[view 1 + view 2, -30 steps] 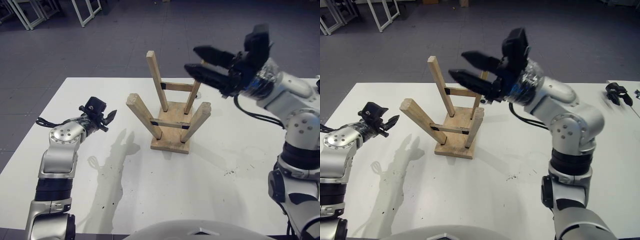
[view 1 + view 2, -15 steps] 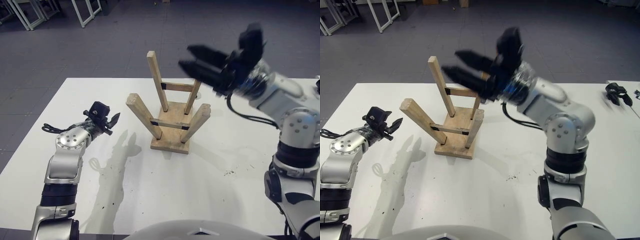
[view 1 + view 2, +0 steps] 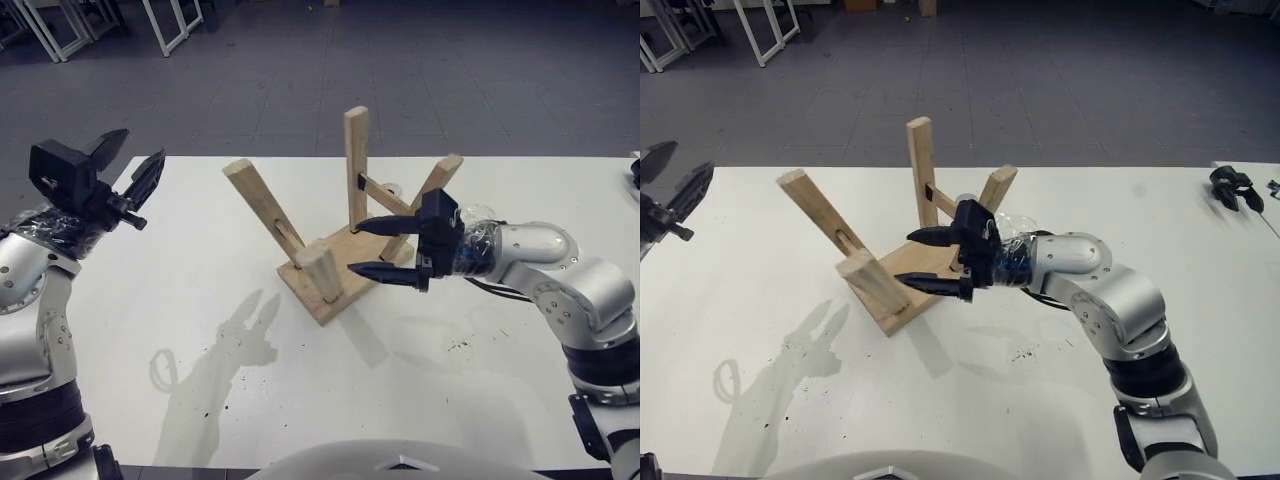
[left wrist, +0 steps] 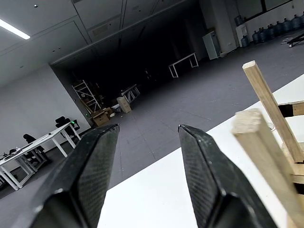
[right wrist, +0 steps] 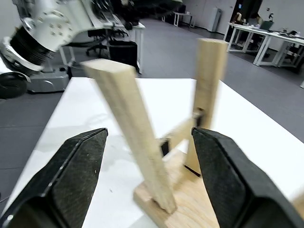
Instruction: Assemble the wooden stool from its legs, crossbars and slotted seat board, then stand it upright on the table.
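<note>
The wooden stool (image 3: 350, 290) lies upside down mid-table, its seat board on the tabletop and its legs (image 3: 356, 165) slanting upward, joined by crossbars (image 3: 385, 197). My right gripper (image 3: 356, 247) is open at the stool's right side; one finger lies in front of the crossbar and the other is held well above the seat board. In the right wrist view, a leg (image 5: 135, 142) stands ahead between the open fingers (image 5: 71, 180). My left gripper (image 3: 125, 175) hangs open and raised over the table's far left edge, well clear of the stool (image 4: 266, 142).
The white table (image 3: 200, 400) has wide bare room in front and to the left. Dark specks (image 3: 460, 346) dot the surface near the right arm. A small black object (image 3: 1235, 186) lies at the far right edge. Metal frames (image 3: 170, 20) stand on the floor behind.
The stool has turned and shifted slightly on the table. My right gripper dropped from above the legs to the stool's side. My left arm lifted and swung out to the left.
</note>
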`<state>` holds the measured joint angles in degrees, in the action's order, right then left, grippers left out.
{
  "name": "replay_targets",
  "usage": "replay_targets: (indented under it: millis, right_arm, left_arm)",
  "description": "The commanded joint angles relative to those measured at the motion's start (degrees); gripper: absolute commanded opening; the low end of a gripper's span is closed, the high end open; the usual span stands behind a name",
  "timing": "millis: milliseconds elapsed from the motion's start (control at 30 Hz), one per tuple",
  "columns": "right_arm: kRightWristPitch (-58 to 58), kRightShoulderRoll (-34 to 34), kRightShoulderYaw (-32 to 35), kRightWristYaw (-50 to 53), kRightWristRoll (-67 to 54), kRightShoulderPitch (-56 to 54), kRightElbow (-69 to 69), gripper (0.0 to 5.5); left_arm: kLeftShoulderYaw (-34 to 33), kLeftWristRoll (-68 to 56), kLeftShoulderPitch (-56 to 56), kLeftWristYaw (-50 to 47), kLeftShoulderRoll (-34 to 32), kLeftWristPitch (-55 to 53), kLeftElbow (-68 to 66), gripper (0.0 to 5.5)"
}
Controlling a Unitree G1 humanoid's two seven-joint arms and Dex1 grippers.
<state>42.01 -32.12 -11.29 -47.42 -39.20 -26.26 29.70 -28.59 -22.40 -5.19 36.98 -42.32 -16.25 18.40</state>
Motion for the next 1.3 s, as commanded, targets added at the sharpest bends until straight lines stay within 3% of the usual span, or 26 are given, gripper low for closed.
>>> replay_targets:
  millis: [33, 233, 333, 467, 667, 933, 1100, 1300]
  right_arm:
    - [4.52, -1.72, 5.49, 0.60, -6.07, -2.64, 2.42, 3.26]
    - [10.83, -4.91, 18.80, 2.87, -23.73, -9.95, 0.43, 3.26]
    - [11.75, -7.53, 21.37, 2.89, -25.91, -11.99, -2.44, 3.26]
    - [9.33, -12.80, 17.77, -4.13, -18.97, -8.40, -5.71, 3.29]
    - [3.01, -11.93, 9.86, -10.55, -8.25, -7.75, -14.02, 3.29]
    - [-3.87, -9.62, 0.54, -20.93, 2.46, -9.42, -26.45, 3.29]
    - [-7.26, -6.74, -3.04, -27.02, 6.91, -10.48, -36.01, 3.29]
    - [-10.23, -3.50, -5.07, -30.48, 10.78, -9.49, -42.30, 2.32]
  left_arm:
    - [1.94, -2.49, -2.28, 3.97, -3.52, -2.22, -0.56, 2.30]
    - [0.33, -9.49, -0.10, 13.56, -7.65, -5.70, -1.59, 2.30]
    - [-0.08, -13.39, -1.48, 19.42, -10.54, -7.74, -4.22, 2.30]
    - [2.34, -17.66, -4.18, 30.29, -12.94, -7.22, -9.24, 2.94]
    - [12.73, -12.82, -7.75, 37.85, -14.06, -5.02, -14.82, 3.75]
    - [25.11, -6.33, -19.83, 41.09, -5.88, -0.80, -28.15, 3.75]
    - [27.98, -7.10, -20.13, 45.59, -4.00, -3.24, -31.52, 3.03]
    - [29.00, -8.06, -20.19, 48.03, -2.36, -5.59, -32.01, 2.23]
